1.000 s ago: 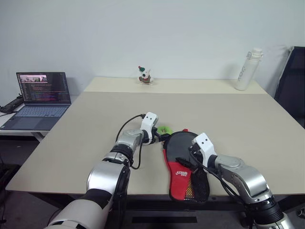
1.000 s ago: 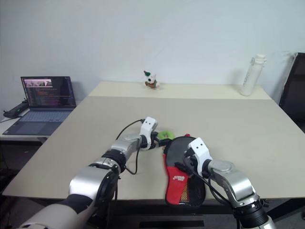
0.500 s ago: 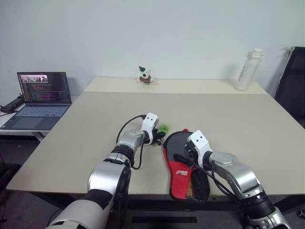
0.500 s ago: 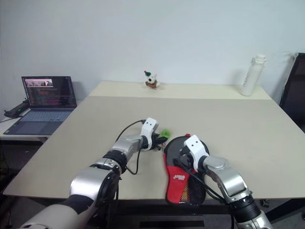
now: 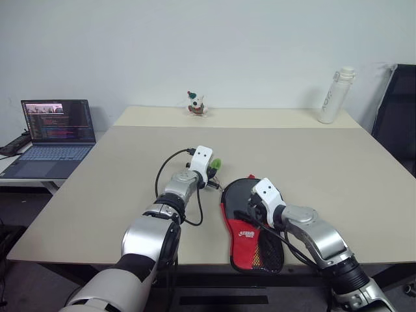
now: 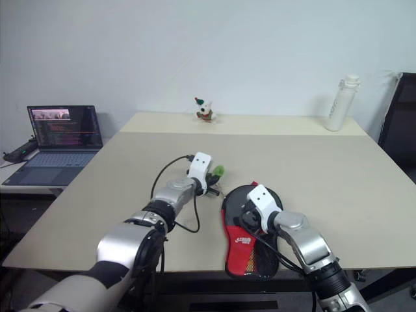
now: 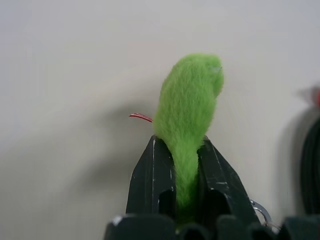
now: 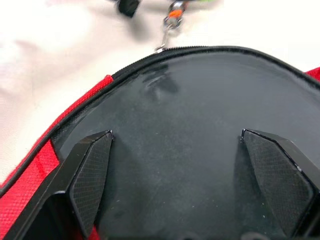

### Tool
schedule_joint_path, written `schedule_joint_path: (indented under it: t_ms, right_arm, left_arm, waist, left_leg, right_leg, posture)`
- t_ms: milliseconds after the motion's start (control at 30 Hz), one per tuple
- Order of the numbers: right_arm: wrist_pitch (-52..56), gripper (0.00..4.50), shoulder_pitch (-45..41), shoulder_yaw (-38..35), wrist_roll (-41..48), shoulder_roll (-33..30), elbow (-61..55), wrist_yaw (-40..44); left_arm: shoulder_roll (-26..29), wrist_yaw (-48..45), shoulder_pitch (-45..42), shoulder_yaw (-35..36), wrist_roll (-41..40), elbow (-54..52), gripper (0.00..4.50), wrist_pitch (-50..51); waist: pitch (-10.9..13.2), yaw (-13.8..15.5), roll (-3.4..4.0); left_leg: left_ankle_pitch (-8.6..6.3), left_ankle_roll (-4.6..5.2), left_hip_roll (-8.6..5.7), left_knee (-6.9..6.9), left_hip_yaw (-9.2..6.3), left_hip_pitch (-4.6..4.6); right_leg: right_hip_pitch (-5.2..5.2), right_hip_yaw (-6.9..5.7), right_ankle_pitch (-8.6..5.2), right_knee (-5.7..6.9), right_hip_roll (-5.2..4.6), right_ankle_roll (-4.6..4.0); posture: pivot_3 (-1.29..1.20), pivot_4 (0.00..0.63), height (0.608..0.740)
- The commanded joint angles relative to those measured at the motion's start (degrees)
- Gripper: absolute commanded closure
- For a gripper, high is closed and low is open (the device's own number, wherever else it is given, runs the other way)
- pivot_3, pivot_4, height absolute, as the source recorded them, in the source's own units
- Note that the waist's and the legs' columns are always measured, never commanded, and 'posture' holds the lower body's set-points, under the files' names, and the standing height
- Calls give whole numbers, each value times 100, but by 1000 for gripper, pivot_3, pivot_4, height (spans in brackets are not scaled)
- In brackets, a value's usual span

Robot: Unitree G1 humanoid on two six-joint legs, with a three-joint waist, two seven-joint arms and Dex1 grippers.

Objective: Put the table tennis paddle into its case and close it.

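The case, black with a red lettered panel, lies flat near the table's front edge. The table tennis paddle shows its round black face inside the case's open zip rim; its handle is hidden. A lime-green fuzzy thing hangs from the zip pull by a small ring. My left gripper is shut on the green thing, holding it a little above the table beside the case's round end. My right gripper is open just over the paddle's face, one finger on each side.
A laptop sits on a side table at the far left. A small figurine and a white bottle stand on the far table. A black chair is at the right edge.
My left gripper closed on the green fuzzy thing and lifted it slightly up and away from the table. My right gripper edged left over the case.
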Motion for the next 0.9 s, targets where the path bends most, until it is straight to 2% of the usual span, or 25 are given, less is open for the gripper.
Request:
schedule_joint_path:
  t_ms: [33, 333, 633, 900]
  right_arm:
    - [285, 0, 225, 344, -89, -33, 149, 206]
    - [606, 0, 611, 843, -122, 43, -65, 439]
    - [894, 0, 936, 850, -150, 234, -290, 250]
    - [1173, 0, 1332, 948, -172, 328, -779, 102]
  left_arm:
    - [-89, 298, -505, -81, 236, -58, 4416, -325]
    - [-744, 283, -925, -674, 1039, 54, 4417, -892]
    - [-1164, 275, -1065, -1842, 2267, 117, 4417, -1808]
    - [-1510, 474, -1181, -2251, 2735, 140, 4418, -2208]
  waist:
    - [0, 0, 0]
    - [-10, 2, -4]
    - [-44, 12, -3]
    - [-50, 47, -4]
  left_leg:
    - [0, 0, 0, 0, 0, 0]
    - [0, -1, -1, -1, 0, 1]
    - [-1, -1, -1, -3, 0, 2]
    - [-2, -1, -4, -2, -3, 1]
  right_leg:
    - [0, 0, 0, 0, 0, 0]
    - [4, 0, -1, -4, 0, 1]
    - [7, -1, -2, -9, 0, 2]
    - [12, -2, -4, -14, -3, 6]
  posture:
    - [0, 150, 740]
    - [0, 150, 740]
    - [0, 150, 740]
    - [0, 150, 740]
